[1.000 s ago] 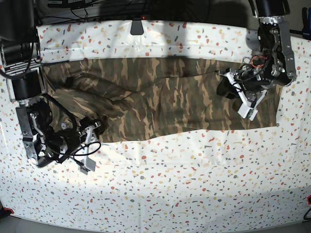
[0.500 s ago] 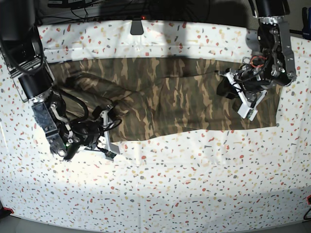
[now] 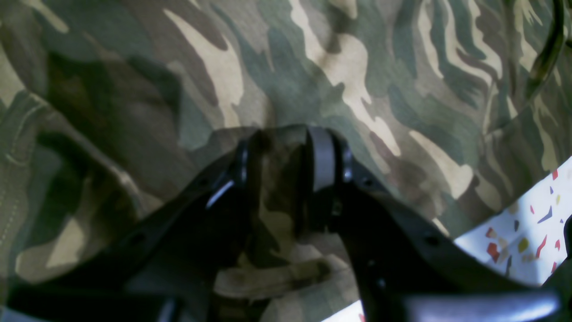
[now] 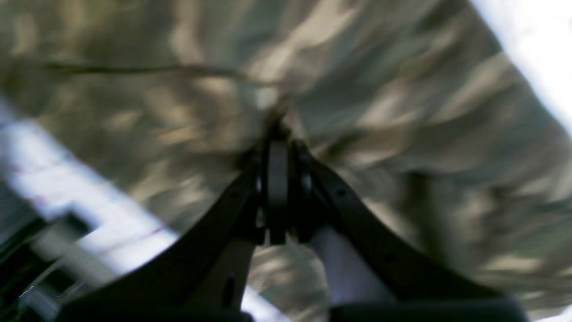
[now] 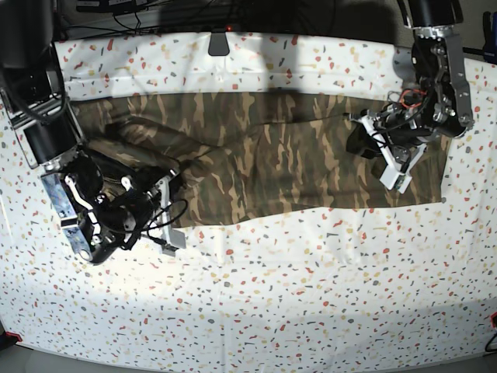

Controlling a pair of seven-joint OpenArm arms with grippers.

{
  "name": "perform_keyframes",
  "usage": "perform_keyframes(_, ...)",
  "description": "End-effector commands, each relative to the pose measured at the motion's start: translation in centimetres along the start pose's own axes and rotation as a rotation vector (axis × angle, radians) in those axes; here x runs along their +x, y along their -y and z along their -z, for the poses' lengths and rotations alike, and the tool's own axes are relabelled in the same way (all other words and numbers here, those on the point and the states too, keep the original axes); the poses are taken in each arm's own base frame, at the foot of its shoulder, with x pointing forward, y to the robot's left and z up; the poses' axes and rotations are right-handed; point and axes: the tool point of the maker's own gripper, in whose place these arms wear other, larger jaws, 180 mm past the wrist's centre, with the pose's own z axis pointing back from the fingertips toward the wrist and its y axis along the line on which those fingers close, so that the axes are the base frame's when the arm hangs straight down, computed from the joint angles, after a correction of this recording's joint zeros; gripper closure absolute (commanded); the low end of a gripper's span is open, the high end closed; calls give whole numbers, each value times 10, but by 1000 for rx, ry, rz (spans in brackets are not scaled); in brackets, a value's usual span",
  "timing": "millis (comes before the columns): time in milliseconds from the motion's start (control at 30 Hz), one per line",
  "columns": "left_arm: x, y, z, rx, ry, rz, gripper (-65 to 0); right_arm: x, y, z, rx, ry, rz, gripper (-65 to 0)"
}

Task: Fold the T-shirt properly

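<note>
Now we hold the T-shirt, spread across the upper middle of the base view, at one end: right gripper pinches a fold, left gripper is part open over the cloth. We should move the cloth with the right gripper alone, then let go.

T-shirt: camouflage, olive green, brown and tan streaks. Tablecloth: white, speckled with red, yellow, grey and dark flecks. Grippers' fingers: black, with grey pads.
</note>
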Motion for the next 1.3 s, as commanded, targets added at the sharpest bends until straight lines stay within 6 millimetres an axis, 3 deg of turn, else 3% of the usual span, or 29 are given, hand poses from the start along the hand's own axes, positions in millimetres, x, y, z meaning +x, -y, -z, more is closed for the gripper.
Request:
perform_keyframes(0,14,0,-4,-1,39,17,-166,14,2,-20,4,56,-18,0)
perform_keyframes(267,18,1,-4,-8,64,13,-166,25,-30,-51,186,213,-14,0)
perform_keyframes(500,19,1,-4,-8,71,13,-166,15,-60,-30,310,216,22,0)
perform_keyframes(533,19,1,-4,-8,71,13,-166,12,-64,-25,322,210,28,-19)
perform_keyframes(633,20,1,-4,-8,71,13,-166,6,-72,-19,360,206,46,-170)
perform_keyframes(867,19,1,-4,-8,70,12,-166,19,-81,-30,421,274,57,-183)
perform_keyframes(1000,21,0,-4,-7,75,15,-166,49,-77,-57,423,422,52,-183)
perform_keyframes(1133,26,-1,-5,-2,77,24,-166,88,-54,-107,383,680,89,-183)
perform_keyframes(1267,23,-12,-10,51,40,68,-166,102,-28,-152,343,888,145,-183)
